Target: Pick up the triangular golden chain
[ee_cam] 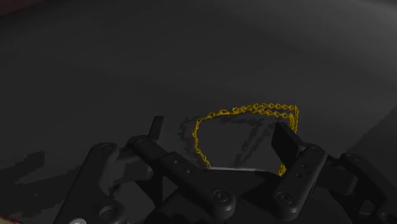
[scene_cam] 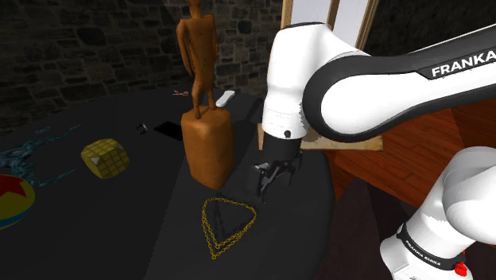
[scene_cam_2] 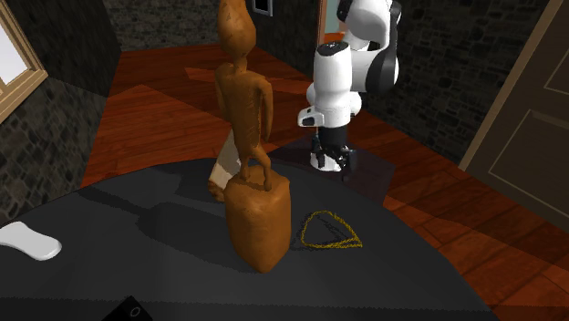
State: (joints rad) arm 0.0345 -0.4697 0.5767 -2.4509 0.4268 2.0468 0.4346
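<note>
The golden chain lies flat on the dark round table as a triangular loop, near the table's edge towards the stand. My gripper hangs open a little above the table, just past the chain and to the right of the wooden figure's block in the shoulder view. In the wrist view the chain lies on the table between and just ahead of the two spread fingers of the gripper; nothing is clasped. In the second exterior view the chain lies in front of the gripper.
A tall brown wooden figure on a block stands close beside the chain. Farther along the shoulder view's left sit a yellow cube and a ball. A white object and a flat black item lie farther off.
</note>
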